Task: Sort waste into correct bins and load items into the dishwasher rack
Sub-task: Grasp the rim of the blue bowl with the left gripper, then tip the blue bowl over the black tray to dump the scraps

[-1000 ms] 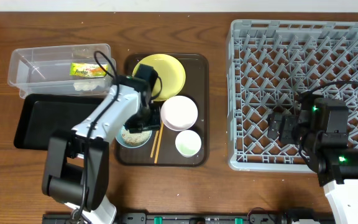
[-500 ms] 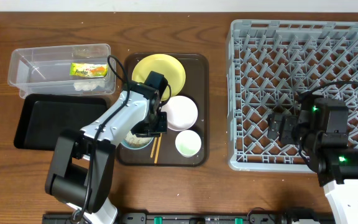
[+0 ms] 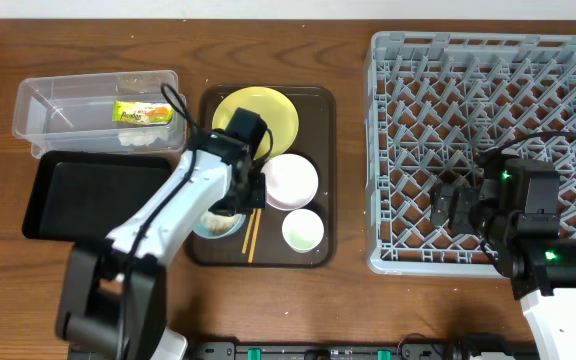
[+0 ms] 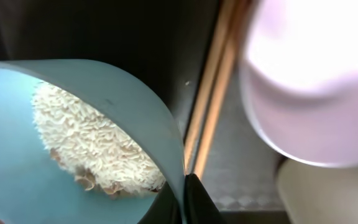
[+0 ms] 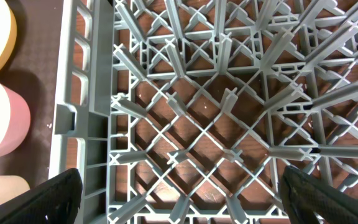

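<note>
Left wrist: left gripper (image 4: 188,202) at rim of the blue bowl (image 4: 17,143), clamped or not I can't tell. Stiff, light; rice (image 4: 92,143) would spill easily. Right gripper (image 5: 194,196) spread wide.

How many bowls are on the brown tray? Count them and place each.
2. The white bowl sits next to the yellow plate; the light blue bowl, holding rice, sits left of the chopsticks, partly hidden under the left arm.

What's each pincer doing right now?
Left pincer: closed on the blue bowl rim.
Right pincer: open, empty, over the rack.
</note>
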Controlling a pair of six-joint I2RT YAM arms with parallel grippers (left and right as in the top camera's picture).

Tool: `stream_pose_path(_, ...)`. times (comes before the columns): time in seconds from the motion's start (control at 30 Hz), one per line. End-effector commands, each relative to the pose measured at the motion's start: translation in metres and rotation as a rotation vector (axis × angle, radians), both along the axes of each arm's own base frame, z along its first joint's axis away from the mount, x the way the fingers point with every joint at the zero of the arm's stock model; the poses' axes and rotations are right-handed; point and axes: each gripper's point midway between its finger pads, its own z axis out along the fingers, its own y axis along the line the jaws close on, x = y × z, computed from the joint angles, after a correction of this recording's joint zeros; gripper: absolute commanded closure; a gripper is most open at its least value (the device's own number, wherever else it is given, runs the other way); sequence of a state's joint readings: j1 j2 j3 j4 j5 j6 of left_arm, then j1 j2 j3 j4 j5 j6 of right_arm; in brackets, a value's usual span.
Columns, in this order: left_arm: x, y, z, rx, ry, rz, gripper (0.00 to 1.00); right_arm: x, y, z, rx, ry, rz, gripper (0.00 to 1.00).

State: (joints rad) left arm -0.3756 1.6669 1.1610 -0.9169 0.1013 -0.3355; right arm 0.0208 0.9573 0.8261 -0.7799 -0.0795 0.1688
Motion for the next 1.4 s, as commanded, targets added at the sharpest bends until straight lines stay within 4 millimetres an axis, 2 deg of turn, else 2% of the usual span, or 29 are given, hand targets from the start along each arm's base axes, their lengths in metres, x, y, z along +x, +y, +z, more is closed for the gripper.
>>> stream_pose_path(0.0, 0.015, 0.003, 0.037, -0.031, -0.12, 0.01, 0.94, 0.003, 0.005, 0.012, 0.013, -0.032, 0.009, 0.01)
stream_pose_path(0.1, 0.02, 0.016, 0.055, -0.047, -0.178, 0.037, 0.94, 0.003, 0.005, 0.012, 0.013, -0.032, 0.009, 0.01)
stream_pose_path(0.23, 0.028, 0.046, 0.07, -0.076, -0.222, 0.125, 0.94, 0.003, 0.005, 0.012, 0.013, -0.032, 0.009, 0.01)
stream_pose_path(0.33, 0.032, 0.064, 0.074, -0.165, -0.217, 0.173, 0.94, 0.003, 0.005, 0.012, 0.013, -0.032, 0.009, 0.01)
stream_pose_path(0.63, 0.054, 0.138, 0.073, -0.396, -0.261, 0.39, 0.94, 0.003, 0.005, 0.012, 0.013, -0.033, 0.009, 0.01)
stream_pose_path(0.9, 0.078, 0.164, 0.072, -0.782, -0.324, 0.467, 0.94, 0.003, 0.005, 0.012, 0.013, -0.032, 0.01, 0.01)
stream_pose_path(1.13, 0.086, 0.193, 0.081, -1.124, -0.391, 0.555, 0.94, 0.003, 0.005, 0.012, 0.013, -0.032, 0.009, 0.01)
stream_pose_path(1.37, 0.084, 0.225, 0.096, -1.277, -0.502, 0.592, 0.94, 0.003, 0.005, 0.012, 0.013, -0.032, 0.01, 0.01)
